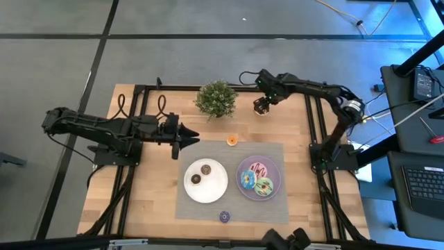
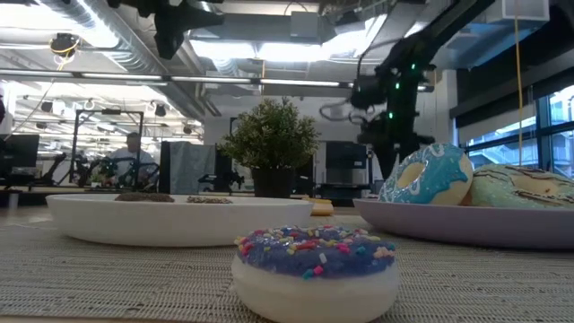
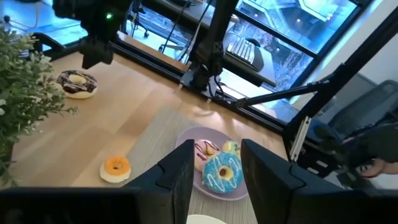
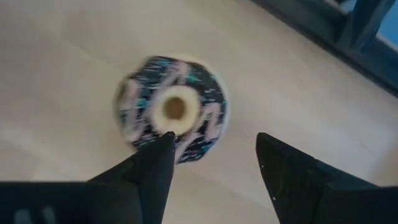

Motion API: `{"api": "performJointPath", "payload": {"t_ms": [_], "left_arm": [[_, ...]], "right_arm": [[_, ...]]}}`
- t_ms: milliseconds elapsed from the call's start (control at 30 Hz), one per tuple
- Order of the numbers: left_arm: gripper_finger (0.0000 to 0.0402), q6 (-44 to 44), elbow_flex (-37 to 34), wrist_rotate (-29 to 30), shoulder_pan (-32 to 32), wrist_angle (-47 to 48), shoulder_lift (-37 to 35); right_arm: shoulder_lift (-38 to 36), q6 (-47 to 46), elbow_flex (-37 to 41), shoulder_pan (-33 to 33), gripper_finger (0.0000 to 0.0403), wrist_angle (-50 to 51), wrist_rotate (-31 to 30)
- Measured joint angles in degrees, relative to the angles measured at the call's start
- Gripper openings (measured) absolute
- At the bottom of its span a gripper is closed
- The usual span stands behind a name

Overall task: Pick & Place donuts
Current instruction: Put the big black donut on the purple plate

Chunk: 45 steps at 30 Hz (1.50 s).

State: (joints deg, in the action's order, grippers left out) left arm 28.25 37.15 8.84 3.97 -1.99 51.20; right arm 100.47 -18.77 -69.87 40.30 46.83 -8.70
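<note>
The chocolate donut [image 4: 174,109], drizzled pink and blue, lies flat on the bare wood near the table's far edge [image 1: 263,110]. My right gripper [image 4: 214,146] hovers over it, open, fingers pointing down [image 1: 261,104]. My left gripper [image 3: 217,158] is open in the air at the mat's far left corner [image 1: 189,137], pointing right. The orange mini [image 1: 232,140] sits at the mat's far edge. Two dark minis [image 1: 201,173] lie on the white plate [image 1: 215,191]. Pink, blue and green donuts [image 1: 255,178] rest on the purple plate [image 1: 276,170]. The purple mini [image 2: 314,260] is on the mat's near edge [image 1: 224,217].
A potted plant [image 1: 216,98] stands at the far edge, just left of the chocolate donut. A grey mat [image 1: 267,149] carries both plates. Black frame rails [image 1: 316,118] run along the table's sides. Bare wood lies left of the mat.
</note>
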Motion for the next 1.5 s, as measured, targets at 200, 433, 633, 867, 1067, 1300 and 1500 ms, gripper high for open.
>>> {"api": "performJointPath", "payload": {"t_ms": [200,433,633,867,1067,1300,1500], "left_arm": [[0.0129,-0.01,0.0,0.02,-0.01,1.01,0.02],[0.0127,0.0,0.0,0.02,-0.02,1.14,0.04],[0.0132,0.06,0.0,0.02,-0.02,1.43,0.04],[0.0128,0.04,0.02,0.44,-0.02,1.43,0.04],[0.0128,0.04,0.04,0.46,-0.02,1.47,0.04],[0.0128,0.02,0.04,0.48,-0.02,1.95,0.04],[0.0128,0.01,0.04,0.66,0.0,1.94,0.04]], "right_arm": [[3.54,1.33,0.02,2.18,0.0209,-1.73,2.86],[5.77,1.4,0.02,3.42,0.0188,-4.12,3.37],[8.94,2.79,0.02,3.38,0.0173,-5.48,4.04],[9.24,4.94,0.0,3.35,0.0128,-5.36,3.94],[9.14,7.6,0.0,3.33,0.0056,-5.35,3.98],[3.67,10.93,0.04,1.46,0.0026,1.2,3.5],[-5.93,8.07,0.04,-8.32,0.0045,9.38,3.7]]}}
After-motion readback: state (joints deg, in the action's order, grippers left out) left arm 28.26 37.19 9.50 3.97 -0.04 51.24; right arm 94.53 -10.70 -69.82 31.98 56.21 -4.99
